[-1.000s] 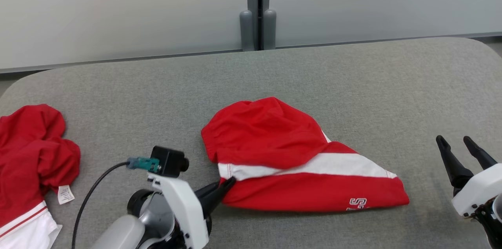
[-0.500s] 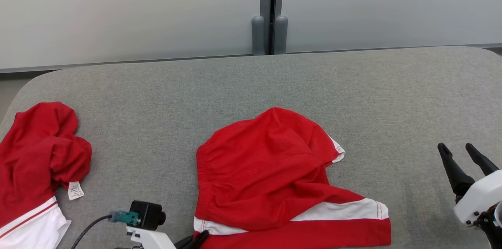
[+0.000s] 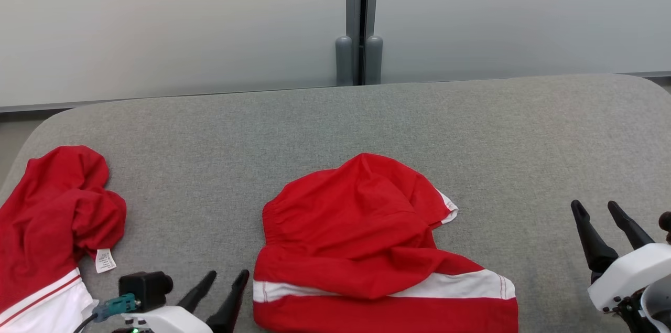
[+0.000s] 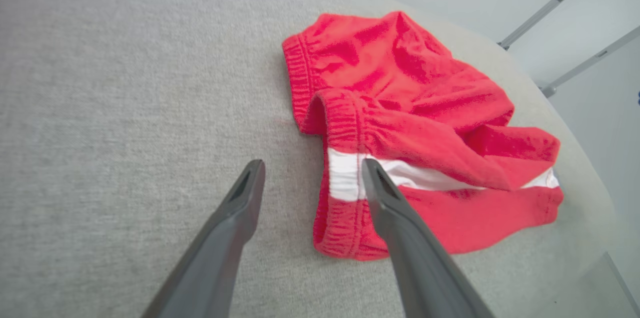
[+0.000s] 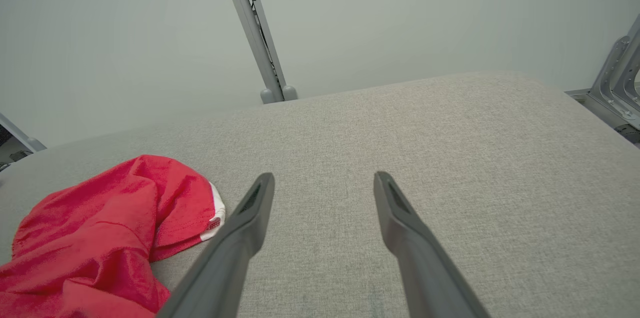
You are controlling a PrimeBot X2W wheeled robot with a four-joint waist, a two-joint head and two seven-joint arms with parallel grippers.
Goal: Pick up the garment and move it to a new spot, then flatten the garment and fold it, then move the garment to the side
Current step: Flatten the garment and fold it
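Head view alone shows another red cloth [image 3: 52, 217] at the left; the head and left wrist views show the waistband [image 4: 342, 122]. The garment [image 3: 377, 249] lies mid-table [image 3: 472, 128] near the front edge, lengthwise left-right, waistband leftward. The left gripper [image 3: 228, 273] and right gripper [image 3: 594, 204] have their fingers apart, empty.

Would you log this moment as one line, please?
left gripper: jaws open beside crumpled red-and-white fabric shorts | right gripper: jaws open, empty | fold: pending

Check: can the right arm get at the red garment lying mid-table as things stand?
Probably yes. The right gripper stands open, apart from the red garment to its left, with just grey table between them and nothing in the way.
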